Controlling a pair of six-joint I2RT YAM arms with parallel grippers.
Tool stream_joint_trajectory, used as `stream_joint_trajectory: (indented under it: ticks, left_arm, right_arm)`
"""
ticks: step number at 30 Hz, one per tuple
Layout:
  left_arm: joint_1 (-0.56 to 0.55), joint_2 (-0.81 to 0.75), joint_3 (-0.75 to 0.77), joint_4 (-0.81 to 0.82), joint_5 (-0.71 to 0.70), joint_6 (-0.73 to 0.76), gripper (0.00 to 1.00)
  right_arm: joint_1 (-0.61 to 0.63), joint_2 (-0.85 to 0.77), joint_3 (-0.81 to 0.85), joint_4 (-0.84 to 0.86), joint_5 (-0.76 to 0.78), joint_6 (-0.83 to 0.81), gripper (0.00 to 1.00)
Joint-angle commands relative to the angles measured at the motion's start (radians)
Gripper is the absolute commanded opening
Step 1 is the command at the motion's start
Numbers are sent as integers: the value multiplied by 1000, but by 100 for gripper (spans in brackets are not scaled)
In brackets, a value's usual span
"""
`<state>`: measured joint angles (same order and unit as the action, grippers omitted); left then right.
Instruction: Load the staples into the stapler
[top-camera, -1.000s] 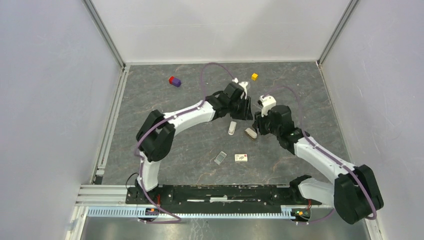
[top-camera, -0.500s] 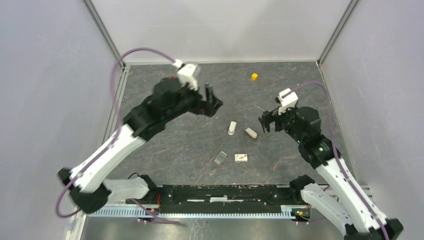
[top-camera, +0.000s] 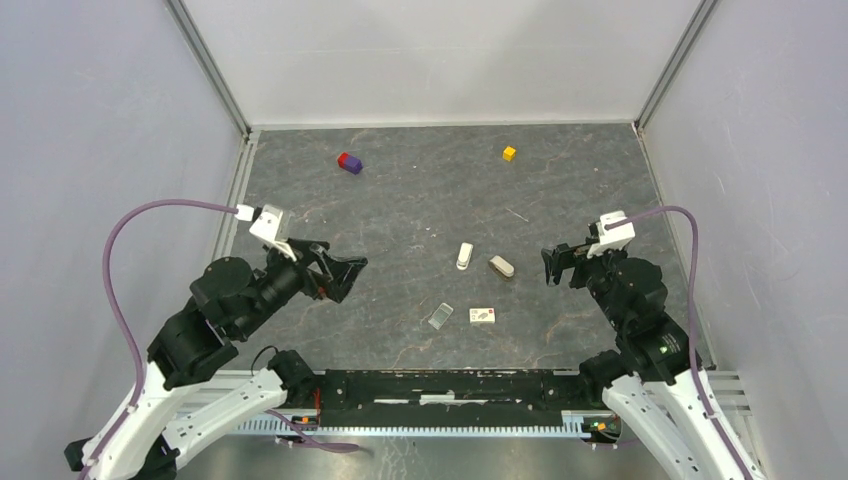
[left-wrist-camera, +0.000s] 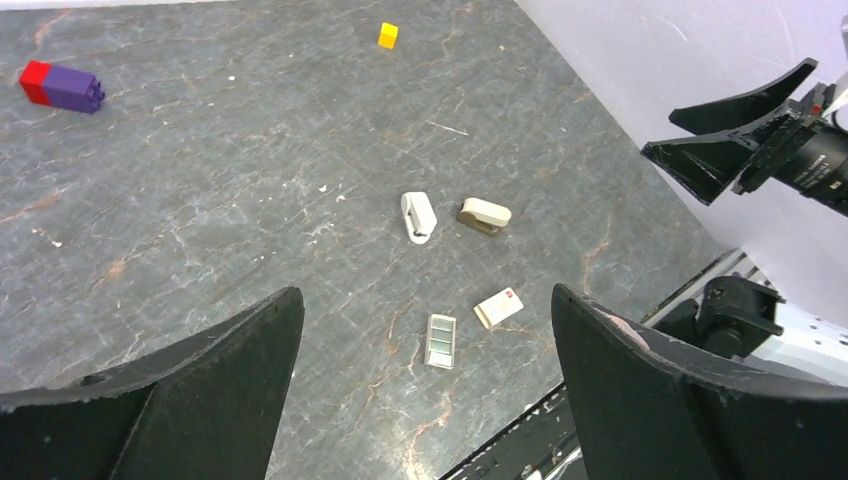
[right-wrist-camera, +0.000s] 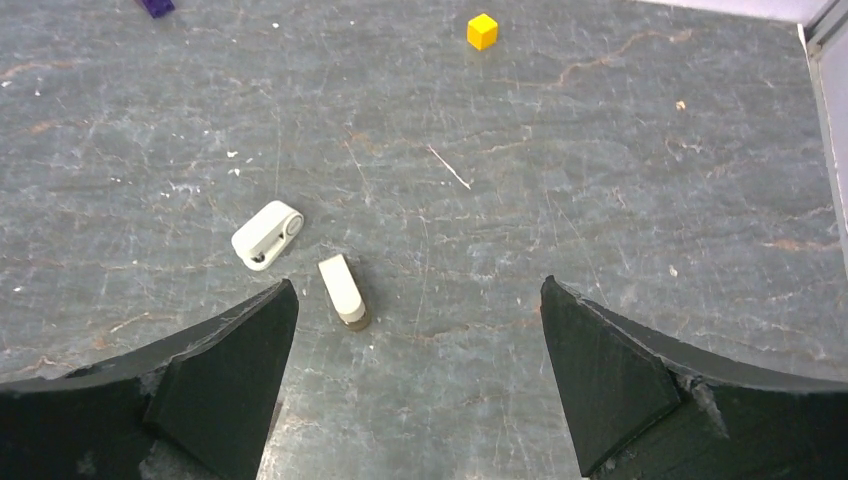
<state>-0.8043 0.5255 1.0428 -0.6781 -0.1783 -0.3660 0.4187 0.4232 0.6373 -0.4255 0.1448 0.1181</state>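
The small white stapler (top-camera: 465, 256) (left-wrist-camera: 418, 216) (right-wrist-camera: 267, 234) lies mid-table, with a cream piece with a dark metal underside (top-camera: 502, 266) (left-wrist-camera: 485, 215) (right-wrist-camera: 343, 290) just right of it, not touching. Nearer the front lie a little grey tray of staples (top-camera: 441, 316) (left-wrist-camera: 440, 340) and a white box with a red mark (top-camera: 483, 315) (left-wrist-camera: 498, 307). My left gripper (top-camera: 345, 275) (left-wrist-camera: 425, 295) hangs open and empty at the left, well away from them. Over at the right my right gripper (top-camera: 555, 265) (right-wrist-camera: 416, 285) is open, empty, and also clear of them.
A red-and-purple block (top-camera: 349, 162) (left-wrist-camera: 60, 86) sits at the back left and a yellow cube (top-camera: 509, 153) (right-wrist-camera: 482, 30) at the back right. A thin light sliver (top-camera: 517, 214) lies behind the stapler. Walls close in three sides; the black base rail (top-camera: 440, 385) runs along the front.
Both arms have pulled back from the stapler towards the near corners, the left one far to the left. Both grippers have opened. The things on the table have stayed put.
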Motion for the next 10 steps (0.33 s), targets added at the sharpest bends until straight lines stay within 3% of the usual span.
stream_joint_trajectory:
  ticks: [1,10]
  left_arm:
    - [-1,-17,-37,0,-55,-21,100]
    - [-1,-12,-47,14,-55,-11,100]
  right_arm:
    - [-1,-22,-14,10,35,15,98]
    - [-1,29,7,-6,37,24,98]
